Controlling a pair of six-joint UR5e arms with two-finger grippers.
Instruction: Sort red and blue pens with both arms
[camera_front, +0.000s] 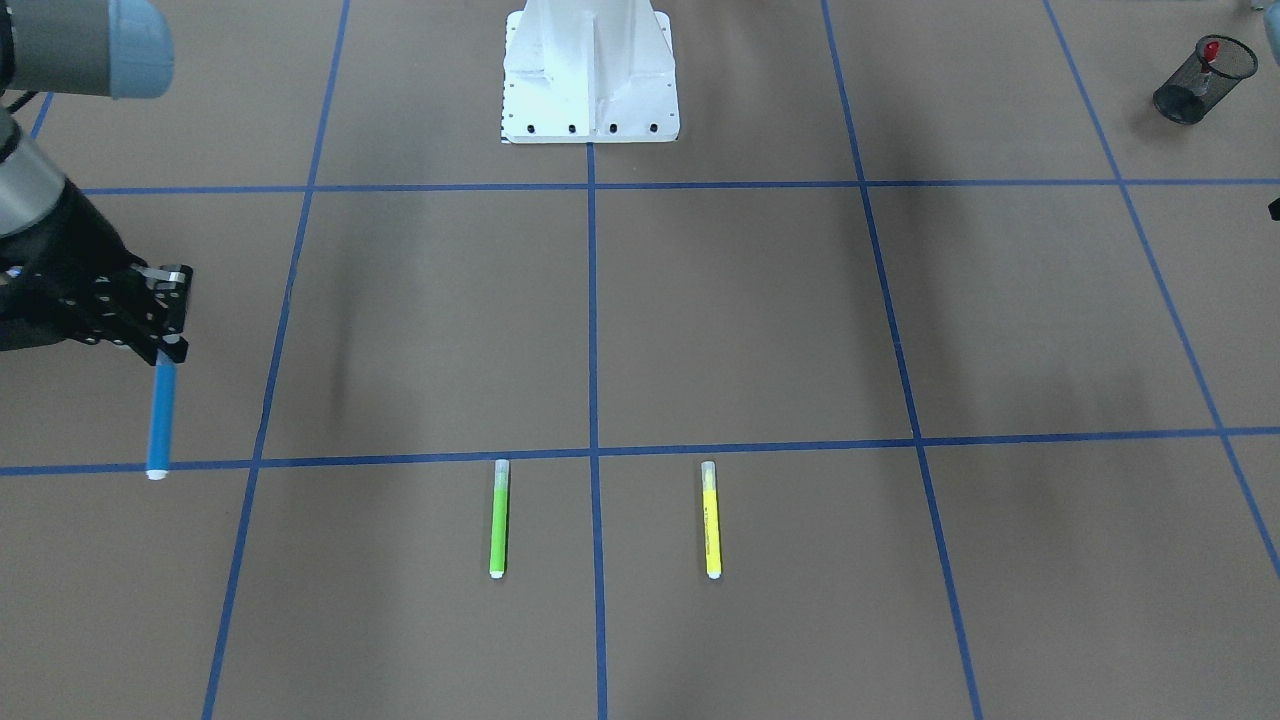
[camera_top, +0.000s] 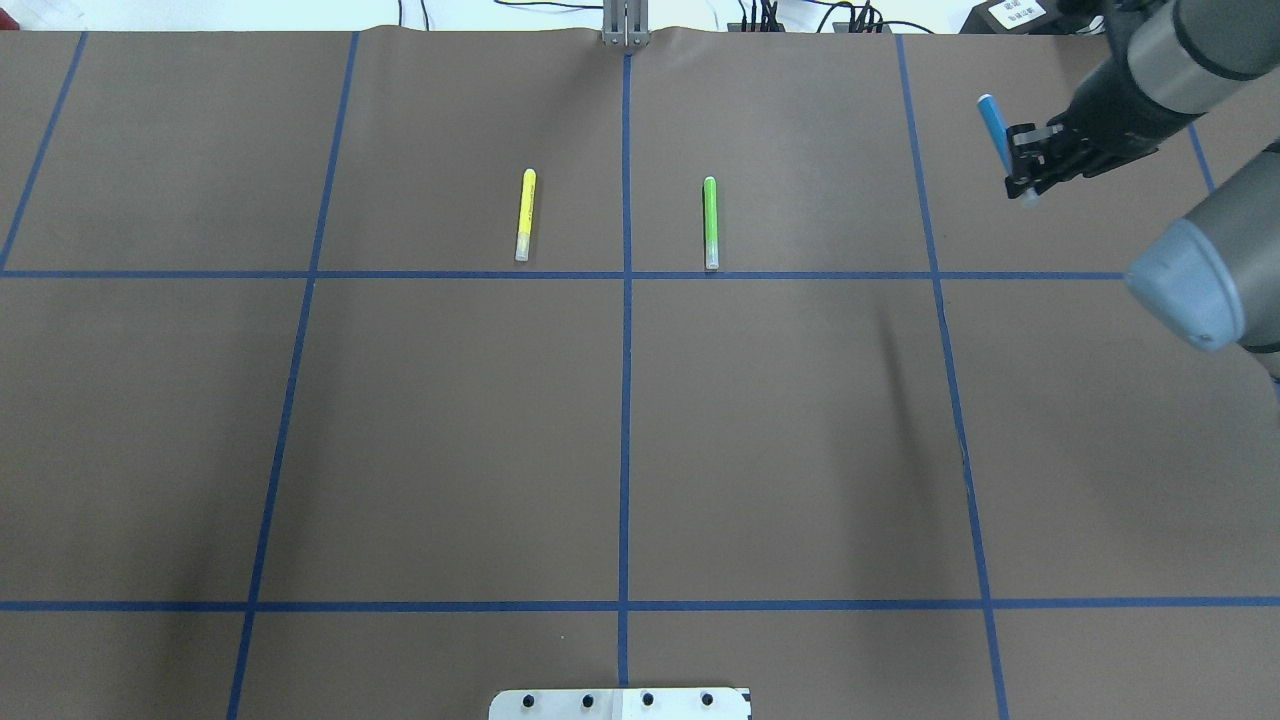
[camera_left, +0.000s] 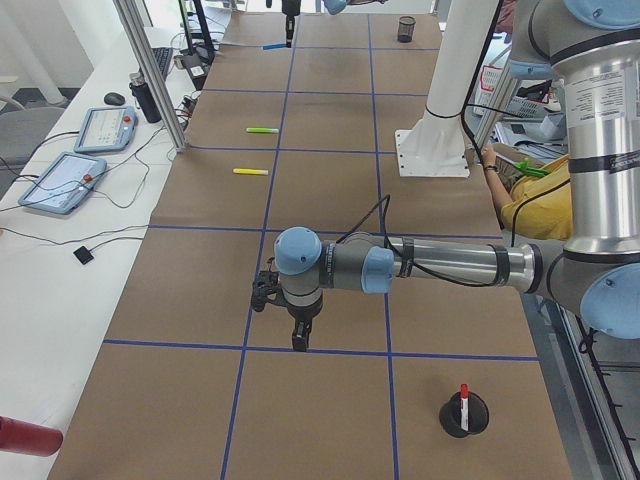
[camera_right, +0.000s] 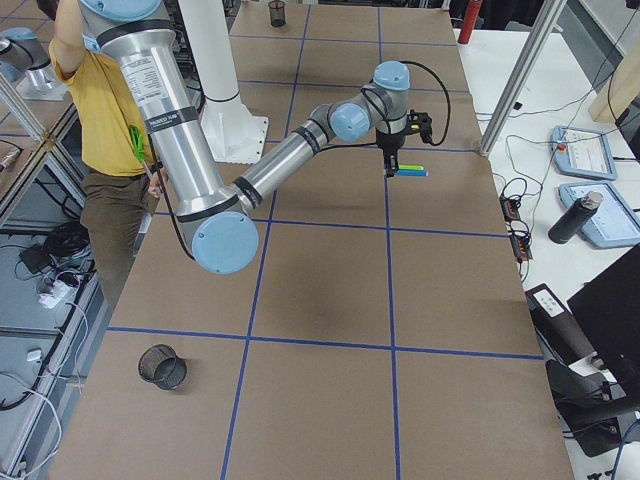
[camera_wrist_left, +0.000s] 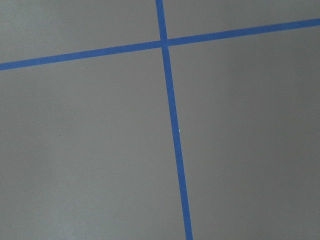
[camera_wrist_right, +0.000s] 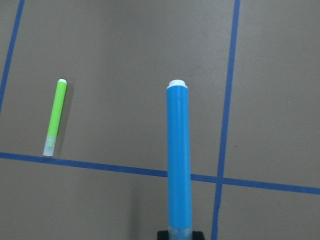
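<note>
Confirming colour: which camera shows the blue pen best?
Right wrist view: the blue pen is large and centred, barrel and white end sharp. Front-facing and overhead show it small in the right gripper; side views, a speck; left wrist, nothing.

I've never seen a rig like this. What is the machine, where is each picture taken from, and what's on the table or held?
Two jointed robot arms stand on a white pedestal at a brown table taped into blue squares. Two pictures look down on it, from the front and from behind the robot. Two look along it from either end, and two come from wrist cameras. The right gripper holds a blue pen above the table. A green marker and a yellow marker lie flat. A red pen stands in a mesh cup at the left gripper's end of the table. A second cup looks empty.
</note>
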